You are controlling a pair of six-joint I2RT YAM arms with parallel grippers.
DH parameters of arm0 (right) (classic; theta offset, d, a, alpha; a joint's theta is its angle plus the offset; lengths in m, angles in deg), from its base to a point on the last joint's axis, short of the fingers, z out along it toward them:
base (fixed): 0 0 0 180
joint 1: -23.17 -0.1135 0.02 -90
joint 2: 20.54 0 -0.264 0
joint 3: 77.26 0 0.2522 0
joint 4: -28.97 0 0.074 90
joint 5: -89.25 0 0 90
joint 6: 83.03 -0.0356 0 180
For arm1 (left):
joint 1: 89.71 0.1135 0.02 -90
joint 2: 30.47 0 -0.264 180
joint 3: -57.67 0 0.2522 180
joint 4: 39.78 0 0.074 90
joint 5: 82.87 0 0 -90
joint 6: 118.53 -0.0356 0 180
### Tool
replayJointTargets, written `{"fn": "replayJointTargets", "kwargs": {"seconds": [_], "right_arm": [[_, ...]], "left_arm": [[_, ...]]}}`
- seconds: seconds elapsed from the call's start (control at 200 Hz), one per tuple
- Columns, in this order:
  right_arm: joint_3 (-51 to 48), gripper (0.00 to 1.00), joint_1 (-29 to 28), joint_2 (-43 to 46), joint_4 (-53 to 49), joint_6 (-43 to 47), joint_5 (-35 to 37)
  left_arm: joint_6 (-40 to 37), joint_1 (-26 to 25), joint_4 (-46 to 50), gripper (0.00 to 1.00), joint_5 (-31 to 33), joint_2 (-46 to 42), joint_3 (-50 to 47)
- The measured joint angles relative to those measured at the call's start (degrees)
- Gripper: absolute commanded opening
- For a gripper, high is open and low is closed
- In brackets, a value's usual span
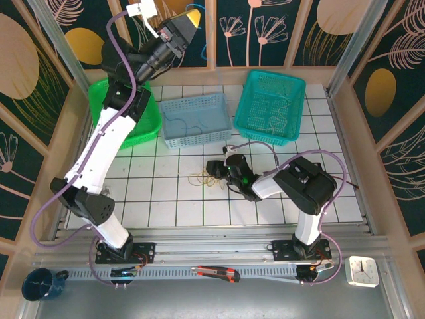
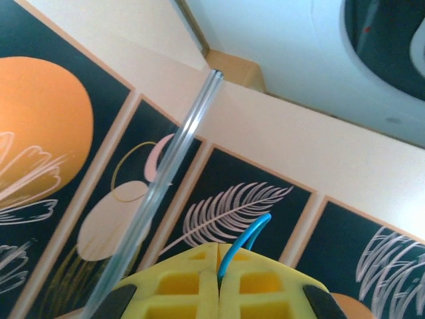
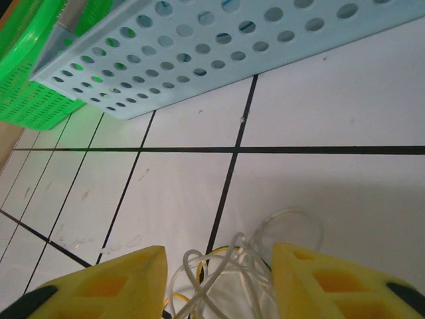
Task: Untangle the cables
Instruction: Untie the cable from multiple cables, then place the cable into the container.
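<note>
Near side: right gripper (image 3: 219,256) sits low over the white tiled tabletop (image 3: 332,113). Its yellow fingers (image 3: 106,286) are spread and straddle the small loose knot of thin white and yellowish cables (image 3: 199,266). Nothing is pinched now; it is opening, having just let go of the cables. The knot lies on bare tile, just short of the baskets.

Beyond: pale blue perforated plastic basket (image 1: 196,119), bright green plastic basket (image 1: 149,126) to its left, teal plastic basket (image 1: 271,106) to its right. Probably sorting bins.

Far: left gripper (image 1: 191,18) is raised high by the patterned back wall. Its pads are pressed together on a thin blue wire (image 2: 242,242) poking from the seam, likely held clear of the knot.
</note>
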Motion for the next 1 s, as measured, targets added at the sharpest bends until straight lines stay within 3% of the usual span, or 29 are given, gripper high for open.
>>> {"fn": "replayJointTargets", "kwargs": {"seconds": [0.255,0.756,1.001], "right_arm": [[1.22,0.55,0.00,6.93,-4.13,0.20,-1.36],[1.33,0.56,0.39,20.26,-15.30,1.75,1.53],[-0.35,0.57,1.64,28.30,-19.56,2.21,3.54]], "left_arm": [[-6.47,0.02,7.50,0.00,3.63,4.70,3.58],[-16.41,2.40,20.92,0.00,8.81,16.83,17.88],[-21.11,3.08,23.26,0.00,11.41,18.05,13.90]]}}
